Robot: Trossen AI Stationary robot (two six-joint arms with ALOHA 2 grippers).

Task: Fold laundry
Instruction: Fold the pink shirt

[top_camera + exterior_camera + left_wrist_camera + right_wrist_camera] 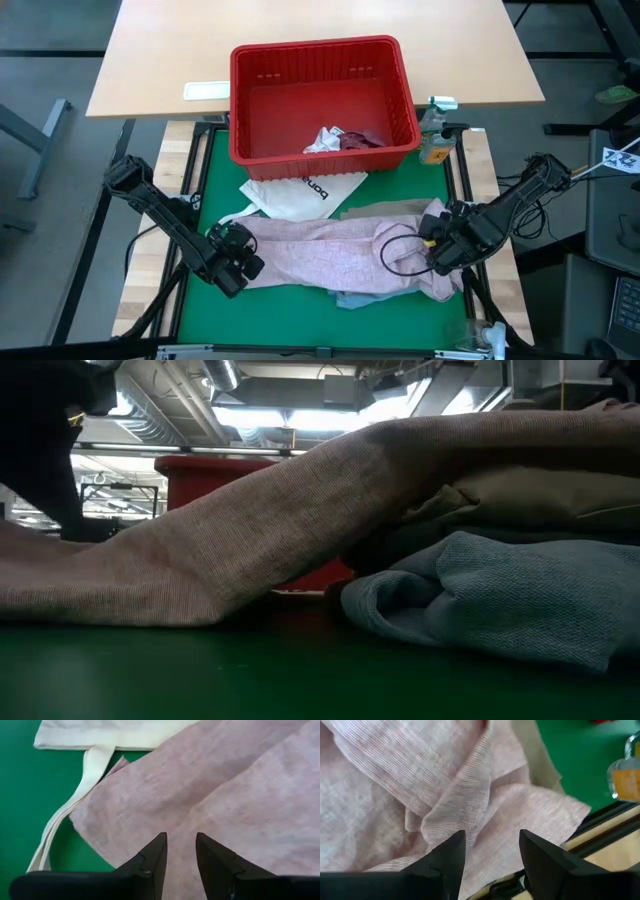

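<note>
**Pink cloth stretched between two hands**

While the pink cloth (320,257) lies spread across the green surface (205,300), it covers a beige piece (385,209) and a blue one (365,298). Left hand (179,851) sits over its left end, fingers spread, nothing pinched. Right hand (492,851) hovers over the bunched right end, fingers apart too. Behind sit the white bag (300,190) and red basket (320,100), holding a few more garments (340,139).

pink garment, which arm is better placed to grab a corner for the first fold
Left. The left gripper hangs open right by the pink garment's flat, exposed corner near the tote bag. The right gripper, also open, faces bunched, wrinkled cloth with a flat corner off to its right.
</note>
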